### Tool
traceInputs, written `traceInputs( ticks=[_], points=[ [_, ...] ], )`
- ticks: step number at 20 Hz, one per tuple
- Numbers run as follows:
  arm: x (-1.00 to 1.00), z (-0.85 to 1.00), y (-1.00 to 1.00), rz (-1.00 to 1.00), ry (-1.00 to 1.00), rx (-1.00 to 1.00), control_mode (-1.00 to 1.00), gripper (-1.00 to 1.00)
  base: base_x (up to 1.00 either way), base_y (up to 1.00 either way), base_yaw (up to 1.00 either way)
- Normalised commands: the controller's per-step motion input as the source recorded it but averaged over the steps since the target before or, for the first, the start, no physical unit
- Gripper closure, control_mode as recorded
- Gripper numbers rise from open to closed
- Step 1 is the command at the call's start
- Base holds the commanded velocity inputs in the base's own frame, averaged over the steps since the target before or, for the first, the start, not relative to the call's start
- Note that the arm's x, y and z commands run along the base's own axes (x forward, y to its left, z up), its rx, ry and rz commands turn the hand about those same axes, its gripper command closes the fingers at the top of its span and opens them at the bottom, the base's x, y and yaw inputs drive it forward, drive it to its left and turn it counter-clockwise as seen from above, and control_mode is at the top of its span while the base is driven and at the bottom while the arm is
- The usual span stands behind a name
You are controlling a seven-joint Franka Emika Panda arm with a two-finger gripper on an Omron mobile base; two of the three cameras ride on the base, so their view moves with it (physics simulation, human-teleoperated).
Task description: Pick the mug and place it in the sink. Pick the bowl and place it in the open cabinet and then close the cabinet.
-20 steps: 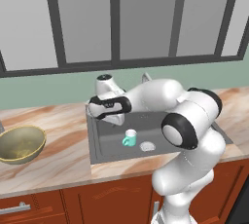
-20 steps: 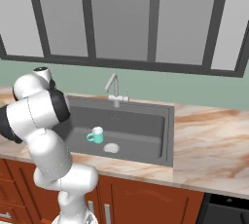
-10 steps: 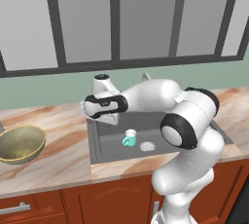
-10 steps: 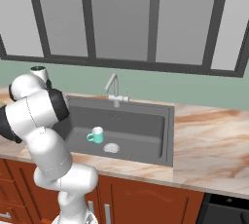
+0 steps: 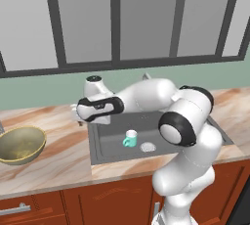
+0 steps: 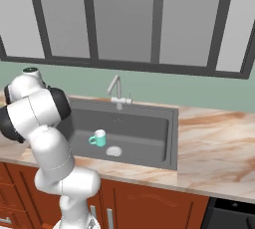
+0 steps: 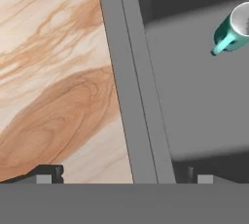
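The teal mug [image 5: 130, 138] stands upright on the floor of the dark grey sink [image 5: 195, 126], beside the drain; I also see the mug [image 6: 99, 138] from the right, and in the hand view the mug [image 7: 233, 30] is at the upper right. My gripper [image 5: 78, 117] hangs open and empty over the sink's left rim [image 7: 131, 96], pointing down, its fingertips [image 7: 48, 172] straddling rim and counter. The olive-gold bowl [image 5: 19, 143] rests on the counter far to the left, well apart from the gripper. The cabinet is below the counter.
A silver faucet [image 6: 115, 91] rises behind the sink, and a round drain [image 6: 114, 151] lies next to the mug. Marble counter [image 5: 58, 136] stretches between sink and bowl. Reddish-brown drawers [image 5: 29, 209] run below, and dark-framed windows above.
The arm has swung left, carrying the open gripper from above the sink basin to its left rim. The mug and the bowl have stayed put.
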Motion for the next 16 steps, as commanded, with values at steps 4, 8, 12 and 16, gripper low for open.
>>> traceInputs(
  ticks=[4, 8, 12, 16],
  points=[
    [0.0, 0.01, 0.37, 0.13, -0.04, 0.01, -1.0, -1.0, 0.0, 0.0, 0.0],
    [0.0, 0.1, 0.21, 0.11, 0.04, 0.06, -1.0, -1.0, 0.0, 0.0, 0.0],
    [0.0, 0.29, 0.29, 0.07, 0.0, 0.0, -1.0, -1.0, 0.0, 0.0, 0.0],
    [0.0, 0.23, 0.42, 0.13, 0.0, 0.0, -1.0, -1.0, 0.0, 0.0, 0.0]
  ],
)
